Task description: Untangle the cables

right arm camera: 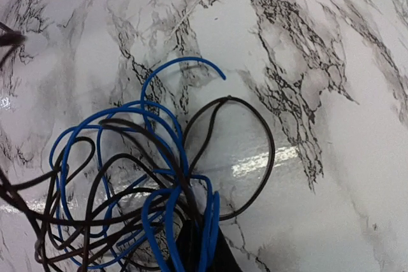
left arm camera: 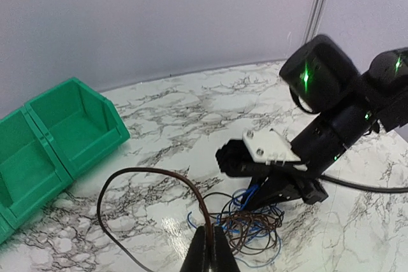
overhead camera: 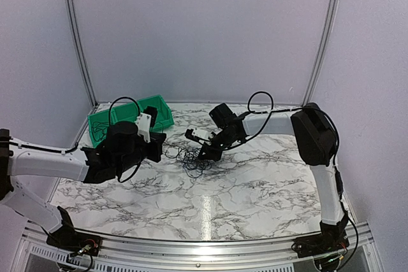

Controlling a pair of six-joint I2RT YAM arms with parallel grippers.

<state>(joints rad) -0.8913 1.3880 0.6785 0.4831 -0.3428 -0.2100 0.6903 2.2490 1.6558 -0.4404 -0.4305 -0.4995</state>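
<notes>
Left arm extended low, left gripper [left arm camera: 205, 250] clenched on 1 strand of the cables [left arm camera: 255, 229]; right arm pitched down, right gripper [right arm camera: 203, 246] clamping the tangle.

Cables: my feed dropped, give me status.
Left tool shut on one loop of the cables. Right tool shut on the tangle. Green bin stands apart.

Closed left jaws pinch a dark cable loop [left arm camera: 153, 171].

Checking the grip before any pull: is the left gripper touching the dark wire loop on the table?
Touching. The left wrist view shows the left gripper closed, with the dark wire arching over the marble and running straight into its pinched fingertips.
</notes>
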